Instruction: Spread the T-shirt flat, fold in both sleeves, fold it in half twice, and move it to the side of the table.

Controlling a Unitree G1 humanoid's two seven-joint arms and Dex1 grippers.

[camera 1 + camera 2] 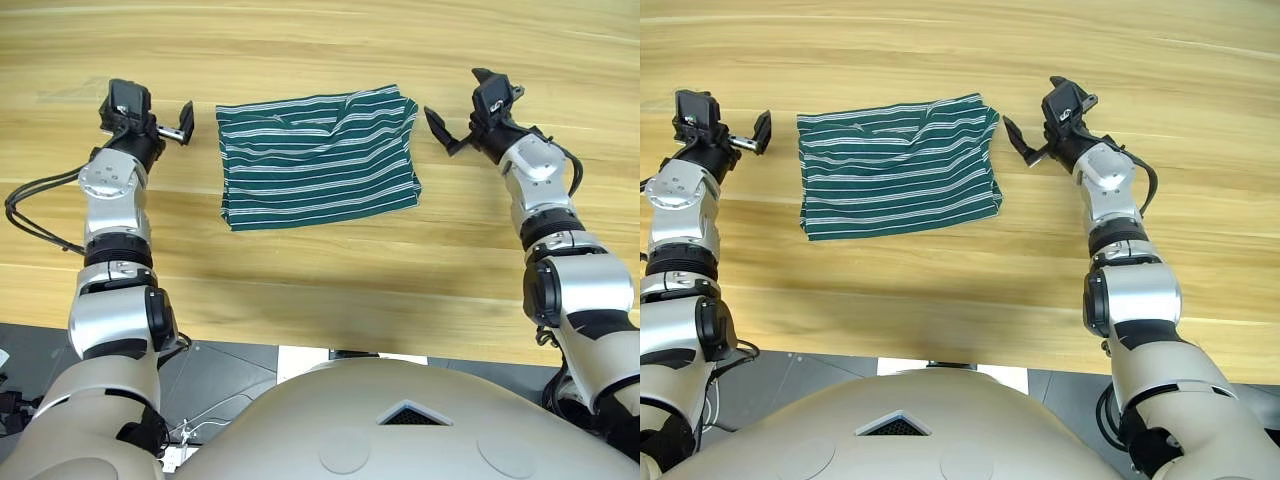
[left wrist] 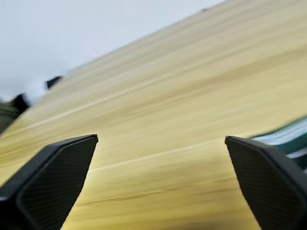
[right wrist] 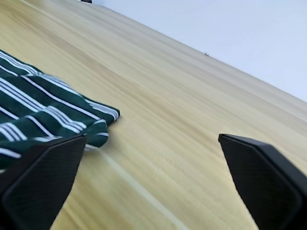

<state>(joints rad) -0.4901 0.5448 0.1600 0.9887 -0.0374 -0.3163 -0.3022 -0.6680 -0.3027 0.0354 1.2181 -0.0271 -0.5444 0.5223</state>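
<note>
Two grippers flank one folded T-shirt (image 1: 318, 160) on a pale wooden table (image 1: 300, 40). In the left eye view the shirt lies in the upper centre of the frame. It is dark green with thin white stripes, and it is folded into a rough rectangle of several layers whose edges show along its lower and right sides. Its upper right part is rumpled (a few creases run in toward the middle), while the rest lies fairly flat.

The left gripper (image 1: 148, 125) sits in the upper left of the frame, level with the shirt's top left corner and near it, with a strip of bare wood between them. Its jaws stand wide apart and hold nothing. In the left wrist view the two dark fingers (image 2: 53, 177) show low in the frame with only table between them, and a sliver of striped cloth shows at the right edge.

The right gripper (image 1: 455, 98) sits in the upper right, just beside the shirt's top right corner but apart from it. Its jaws are also spread wide and empty. In the right wrist view the shirt's corner fills the left side of the frame, and one finger stands in front of its edge — whether finger and cloth touch there cannot be told. A plain pale wall (image 3: 230, 28) rises beyond the table's far edge.
</note>
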